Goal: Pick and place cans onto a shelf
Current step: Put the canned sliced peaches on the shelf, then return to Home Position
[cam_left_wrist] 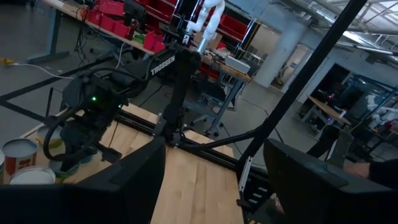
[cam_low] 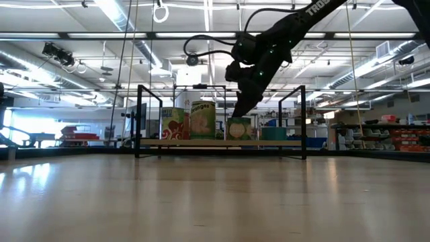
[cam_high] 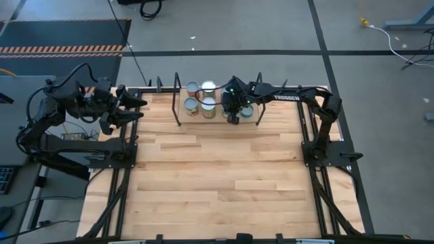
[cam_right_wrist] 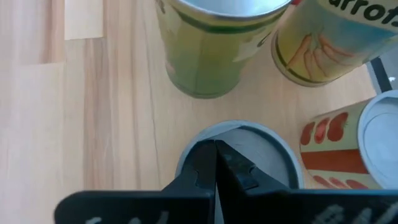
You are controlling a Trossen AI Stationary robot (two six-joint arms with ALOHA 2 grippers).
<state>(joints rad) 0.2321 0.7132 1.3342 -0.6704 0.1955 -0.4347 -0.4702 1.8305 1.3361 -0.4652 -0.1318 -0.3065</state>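
Several cans stand upright on the shelf (cam_low: 289, 142), a light-wood board between black rod uprights at the table's far side. In the low view they are a red-and-green can (cam_low: 173, 124), a cream can (cam_low: 201, 119), a green can (cam_low: 238, 129) and a teal can (cam_low: 272, 133). My right gripper (cam_right_wrist: 216, 149) is shut and points down over the grey round top (cam_right_wrist: 261, 146) of the green can; it also shows in the high view (cam_high: 232, 112). My left gripper (cam_high: 132, 108) is open and empty at the table's far left edge. My right gripper's shut fingertips (cam_right_wrist: 205, 158) point down from above at the middle of the green can's grey top. The can stands upright on the shelf. I cannot tell whether the fingertips touch the top or stand just above it.
Close by the right gripper stand a yellow-green can (cam_right_wrist: 211, 50), a yellow carrot-label can (cam_right_wrist: 329, 37) and a red-label can (cam_right_wrist: 348, 149). Black uprights (cam_low: 138, 121) (cam_low: 304, 121) flank the shelf. Bare wooden tabletop (cam_high: 217, 176) lies on the near side of the shelf.
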